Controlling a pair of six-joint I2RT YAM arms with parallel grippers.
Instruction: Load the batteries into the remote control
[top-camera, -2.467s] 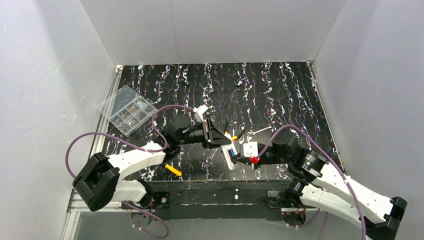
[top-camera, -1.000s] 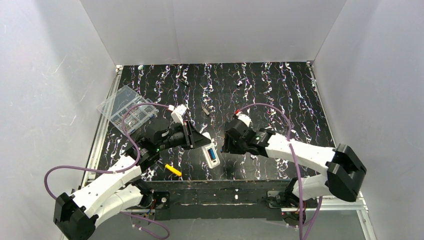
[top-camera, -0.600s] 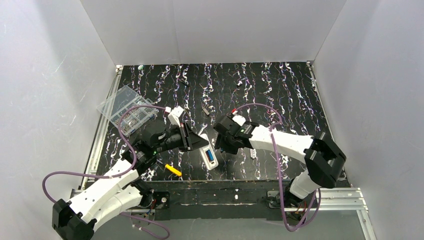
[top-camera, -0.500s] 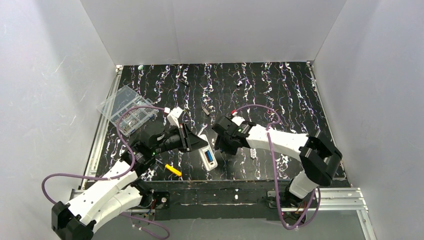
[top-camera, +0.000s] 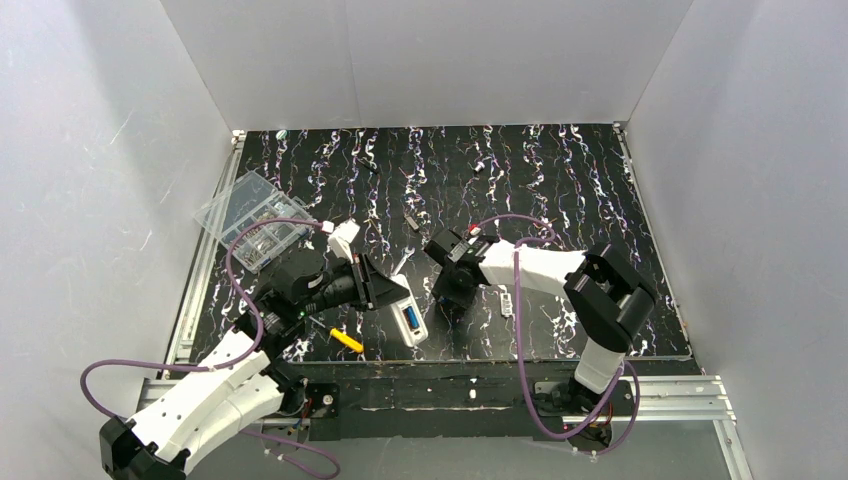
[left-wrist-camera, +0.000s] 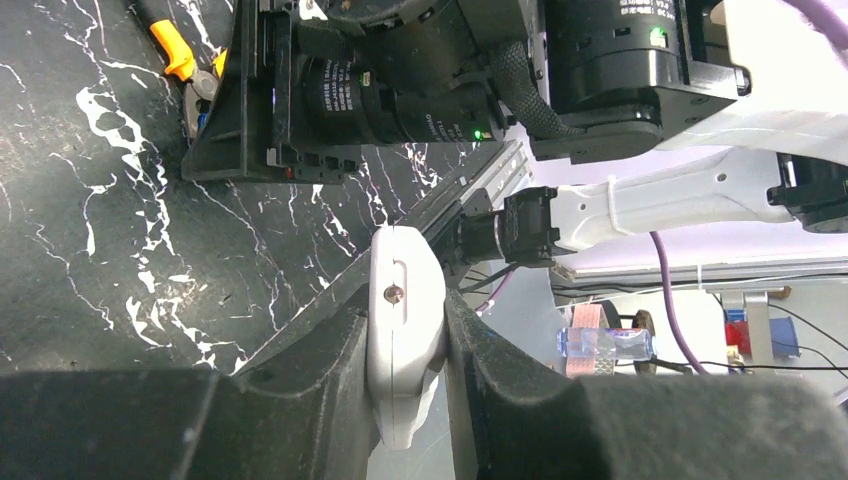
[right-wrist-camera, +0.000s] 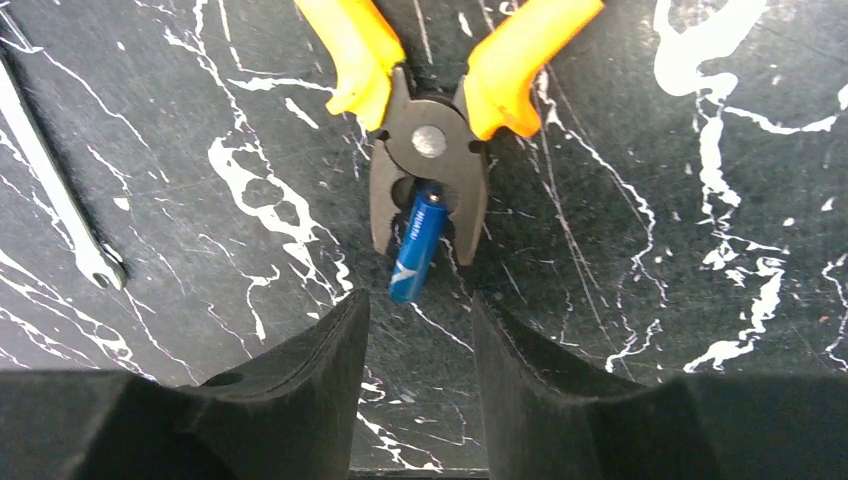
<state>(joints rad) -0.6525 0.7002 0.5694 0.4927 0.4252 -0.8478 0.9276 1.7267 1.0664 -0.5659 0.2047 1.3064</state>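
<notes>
Right gripper (right-wrist-camera: 418, 318) shifted left, open just before battery (right-wrist-camera: 415, 245), left gripper (left-wrist-camera: 405, 315) clamping remote control (top-camera: 407, 318)

blue battery (right-wrist-camera: 417, 243), white remote (left-wrist-camera: 405, 340), orange-handled pliers (right-wrist-camera: 428, 140)

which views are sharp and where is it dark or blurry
Right wrist: battery and pliers sharp, right fingers dark and soft. Left wrist: remote control sharp, left fingers nearly black. Top external: evenly lit, small parts hard to resolve.

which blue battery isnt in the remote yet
The thin blue cylindrical battery lying on the black table between the tips of the yellow-handled pliers, ahead of the right gripper. The other blue one sits in the white plastic remote control.
</notes>
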